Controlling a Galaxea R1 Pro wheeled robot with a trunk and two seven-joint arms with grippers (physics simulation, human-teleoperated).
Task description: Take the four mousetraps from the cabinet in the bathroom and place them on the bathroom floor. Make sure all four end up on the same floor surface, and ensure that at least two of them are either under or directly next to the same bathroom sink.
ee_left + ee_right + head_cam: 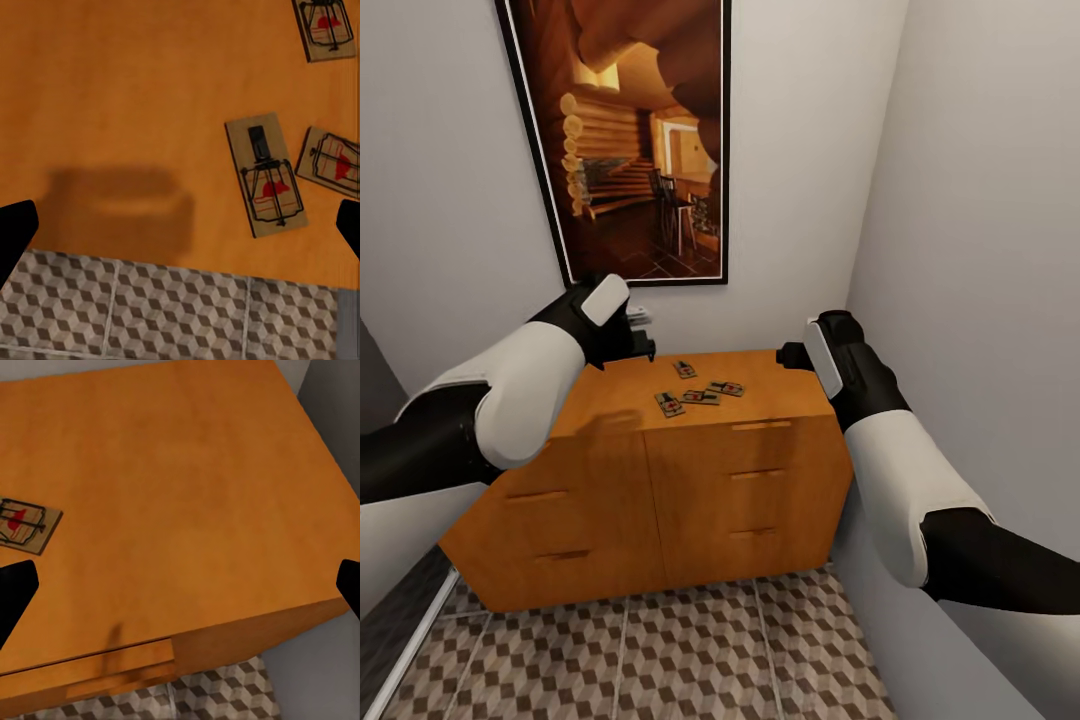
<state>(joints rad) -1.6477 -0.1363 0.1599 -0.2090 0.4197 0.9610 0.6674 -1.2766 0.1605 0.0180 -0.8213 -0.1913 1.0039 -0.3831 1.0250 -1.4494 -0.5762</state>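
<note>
Both grippers hover open over the orange cabinet (pixel 690 450).

Left gripper (pixel 180 225) and right gripper (pixel 180 585) hold nothing; beyond them four mousetraps (pixel 698 388) lie clustered mid-surface, tan boards with black wire and red marks, above the cube-patterned bathroom floor (pixel 660 650).

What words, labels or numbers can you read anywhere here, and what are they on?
None can be read.
Mousetraps on the cabinet top: a red mark and black outline, no letters.
Framed picture on the wall: a log cabin interior, no text.
</note>
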